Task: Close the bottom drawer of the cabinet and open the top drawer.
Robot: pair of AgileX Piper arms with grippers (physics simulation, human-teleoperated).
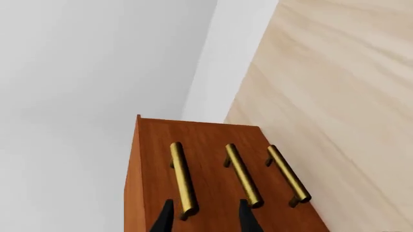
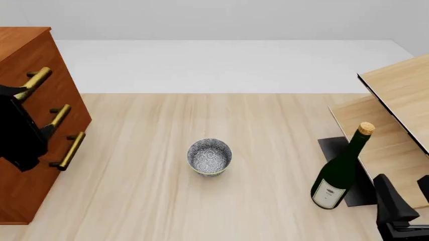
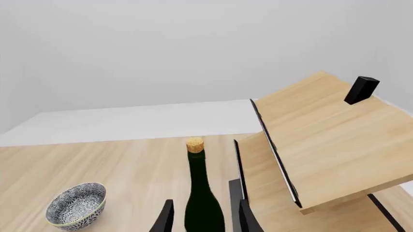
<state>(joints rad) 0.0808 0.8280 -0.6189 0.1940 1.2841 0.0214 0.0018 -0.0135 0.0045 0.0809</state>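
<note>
The reddish-brown cabinet (image 2: pixel 27 45) stands at the table's left edge. Its three fronts look flush in the left wrist view. The top drawer (image 2: pixel 59 75) carries a brass handle (image 1: pixel 183 179), and the bottom drawer (image 2: pixel 45 183) has its handle (image 1: pixel 288 176) nearest the table. My left gripper (image 1: pixel 206 220) is open close to the cabinet front, with the lower end of the top drawer's handle showing between its fingers. In the front view the left arm (image 2: pixel 20 130) covers part of the cabinet. My right gripper (image 2: pixel 404 193) is open at the near right, in front of the wine bottle.
A patterned bowl (image 2: pixel 209 156) sits mid-table. A green wine bottle (image 2: pixel 338 173) with a cork stands at the right, in front of a pale tilted wooden shelf unit (image 2: pixel 395 100) on a black base (image 2: pixel 335 148). The white wall lies beyond the table's far edge.
</note>
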